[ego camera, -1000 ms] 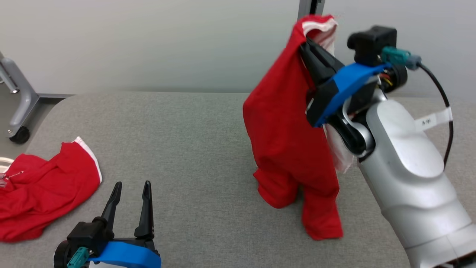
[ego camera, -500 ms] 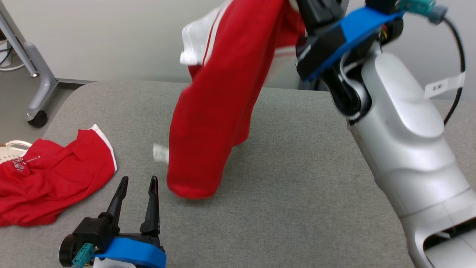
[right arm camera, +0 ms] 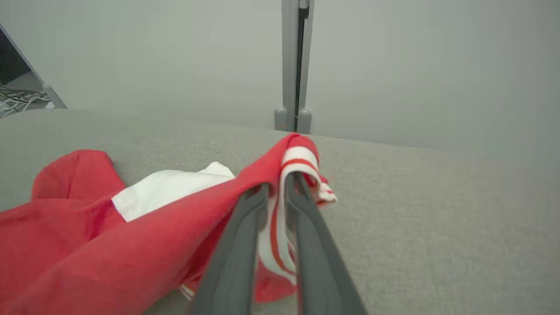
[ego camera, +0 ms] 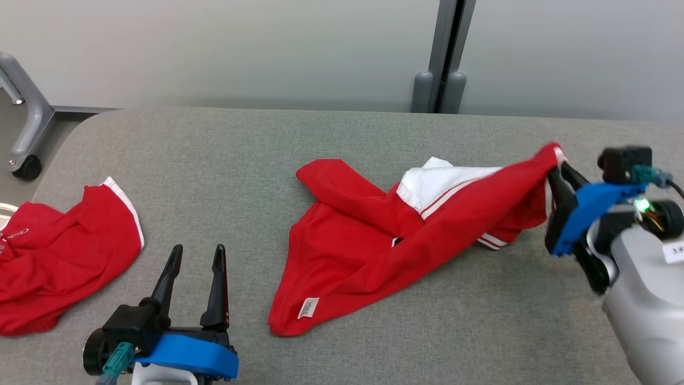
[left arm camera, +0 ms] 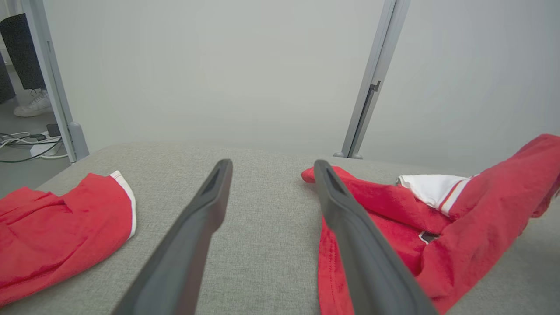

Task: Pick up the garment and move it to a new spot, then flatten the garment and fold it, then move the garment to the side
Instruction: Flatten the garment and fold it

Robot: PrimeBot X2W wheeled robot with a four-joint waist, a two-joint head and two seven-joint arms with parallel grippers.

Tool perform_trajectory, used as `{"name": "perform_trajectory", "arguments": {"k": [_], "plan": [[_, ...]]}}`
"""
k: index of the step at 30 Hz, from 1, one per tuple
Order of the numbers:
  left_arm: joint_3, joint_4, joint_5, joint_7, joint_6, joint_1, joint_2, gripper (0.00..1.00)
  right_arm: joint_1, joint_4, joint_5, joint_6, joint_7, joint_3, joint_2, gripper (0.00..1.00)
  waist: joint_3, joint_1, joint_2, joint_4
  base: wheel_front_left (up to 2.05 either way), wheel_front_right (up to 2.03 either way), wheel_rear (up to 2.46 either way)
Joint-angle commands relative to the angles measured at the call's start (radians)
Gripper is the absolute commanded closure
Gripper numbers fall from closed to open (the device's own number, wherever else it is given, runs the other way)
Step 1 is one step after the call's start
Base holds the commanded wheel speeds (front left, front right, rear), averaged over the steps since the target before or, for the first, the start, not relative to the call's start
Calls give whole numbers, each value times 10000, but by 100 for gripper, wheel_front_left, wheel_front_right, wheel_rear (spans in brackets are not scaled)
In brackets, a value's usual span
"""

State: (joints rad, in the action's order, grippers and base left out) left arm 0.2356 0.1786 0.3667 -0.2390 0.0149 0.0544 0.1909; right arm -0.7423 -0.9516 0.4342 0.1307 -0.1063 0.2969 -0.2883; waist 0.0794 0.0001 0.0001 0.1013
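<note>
The red garment [ego camera: 374, 240] with white trim lies spread and crumpled across the middle of the grey table [ego camera: 214, 160]. Its right corner is lifted off the surface. My right gripper [ego camera: 558, 171] is shut on that striped corner at the table's right. In the right wrist view the fingers [right arm camera: 302, 227] pinch the striped hem of the garment [right arm camera: 109, 245] between them. My left gripper [ego camera: 195, 254] stands open at the lower left, holding nothing, just left of the garment's lower edge. In the left wrist view the left gripper [left arm camera: 269, 168] points across the table, with the garment [left arm camera: 472, 227] on its right.
A second red garment [ego camera: 64, 267] lies crumpled at the table's left edge. A grey post [ego camera: 446, 53] stands behind the table against the pale wall. A wheeled frame leg [ego camera: 26, 123] is at the far left. A person's shoe [left arm camera: 30, 105] and floor cables [left arm camera: 22, 144] lie beyond.
My right arm has swung down and to the right, laying the hanging garment out on the table. The left gripper has stayed open in place. The camera has shifted.
</note>
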Motion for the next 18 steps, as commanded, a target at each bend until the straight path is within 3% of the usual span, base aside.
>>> {"name": "perform_trajectory", "arguments": {"k": [1,8,12,18], "plan": [[1,-2,-7,-7,-52,163,5,0,258,-130,-119,1,60,-63,-29,0,6,-1,-1,-5,0,0,0],[69,62,49,-41,-33,119,43,0,481,-1169,-651,1,1781,-784,-282,0,-48,-1,-1,23,0,0,0],[121,57,52,-24,-71,45,73,0,133,-391,-1078,1,1983,-1136,-491,0,-93,-1,-1,105,0,0,0],[180,-68,59,-13,-85,113,74,0,-121,1083,-1405,1,3334,-1511,52,0,76,-1,-1,341,0,0,0]]}}
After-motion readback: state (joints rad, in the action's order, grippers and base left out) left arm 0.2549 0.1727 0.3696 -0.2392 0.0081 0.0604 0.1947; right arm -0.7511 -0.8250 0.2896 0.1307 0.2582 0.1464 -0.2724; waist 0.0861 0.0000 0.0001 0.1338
